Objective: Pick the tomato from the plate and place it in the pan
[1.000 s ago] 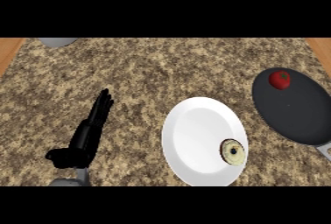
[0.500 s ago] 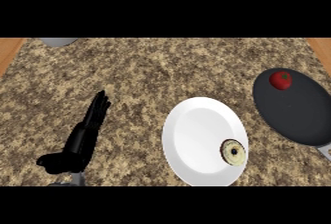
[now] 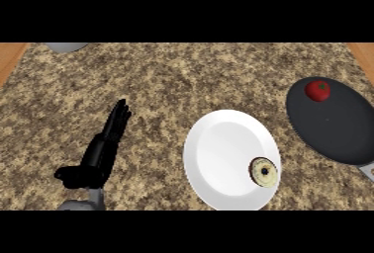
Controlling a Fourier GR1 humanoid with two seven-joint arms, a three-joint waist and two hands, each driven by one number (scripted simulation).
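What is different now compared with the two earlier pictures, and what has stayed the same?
Very little changed. The left robot hand moved slightly away from the lower edge, fingers still straight, holding nothing. Nothing was taken hold of or let go. The tomato stays in the pan, and the white plate with the small round slice on it has not moved. The right robot hand is not in view.

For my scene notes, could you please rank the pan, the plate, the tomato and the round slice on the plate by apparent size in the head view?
1. plate and pan: look alike; pan's edge is cut off
2. round slice
3. tomato, slightly smaller
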